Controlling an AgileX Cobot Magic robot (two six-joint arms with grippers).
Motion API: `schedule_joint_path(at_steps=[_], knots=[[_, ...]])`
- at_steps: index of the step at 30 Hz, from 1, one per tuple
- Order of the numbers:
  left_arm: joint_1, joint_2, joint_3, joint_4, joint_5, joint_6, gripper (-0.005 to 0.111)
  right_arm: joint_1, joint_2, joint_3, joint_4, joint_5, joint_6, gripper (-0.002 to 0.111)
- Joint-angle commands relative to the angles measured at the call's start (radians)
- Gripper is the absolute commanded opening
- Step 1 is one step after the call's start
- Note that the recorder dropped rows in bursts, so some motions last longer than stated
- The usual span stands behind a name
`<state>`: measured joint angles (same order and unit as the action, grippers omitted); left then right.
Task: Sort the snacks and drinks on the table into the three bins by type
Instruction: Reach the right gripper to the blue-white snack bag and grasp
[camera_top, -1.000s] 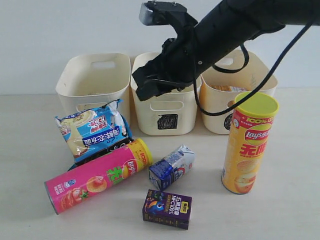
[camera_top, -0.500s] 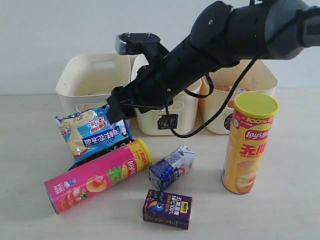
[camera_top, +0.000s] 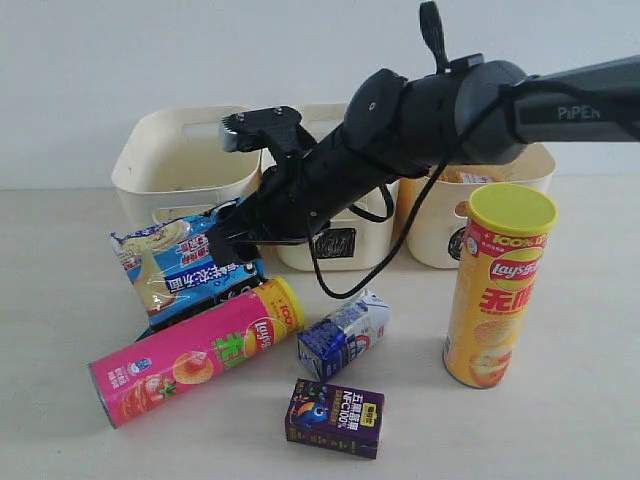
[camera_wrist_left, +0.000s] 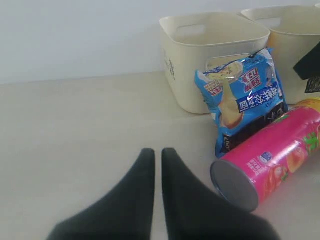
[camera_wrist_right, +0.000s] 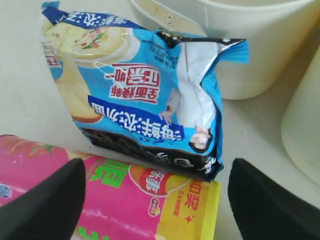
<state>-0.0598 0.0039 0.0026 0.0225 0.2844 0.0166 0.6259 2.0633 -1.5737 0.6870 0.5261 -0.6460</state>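
You risked pinching the pink tube (camera_top: 195, 352) along with the blue-white bag (camera_top: 185, 265) (crinkly film slips, too), since the tube lay touching the bag's lower edge, just before the left bin (camera_top: 150, 165). Your right arm stretched across the middle, angled down, the right gripper (camera_wrist_right: 157, 195) spread wide above the bag; the left gripper (camera_wrist_left: 157, 156) sat shut.

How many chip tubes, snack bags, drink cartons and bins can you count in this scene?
Chip tubes: 2 (pink tube, yellow tube)
Snack bags: 2 (blue-white bag, orange bag partly seen in the right bin)
Drink cartons: 2 (purple carton, blue-and-white carton)
Bins: 3 (left bin, middle bin, right bin)
Total: 9
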Motion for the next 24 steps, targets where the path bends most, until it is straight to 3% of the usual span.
schedule_joint_path(at_steps=[1,24], knots=[[-0.002,-0.004,-0.003,0.0,0.0,-0.009,0.004,0.001,0.044,-0.048,-0.002,0.01,-0.018,0.071],[-0.002,-0.004,-0.003,0.0,0.0,-0.009,0.004,-0.001,0.169,-0.163,0.016,0.05,-0.115,0.071]])
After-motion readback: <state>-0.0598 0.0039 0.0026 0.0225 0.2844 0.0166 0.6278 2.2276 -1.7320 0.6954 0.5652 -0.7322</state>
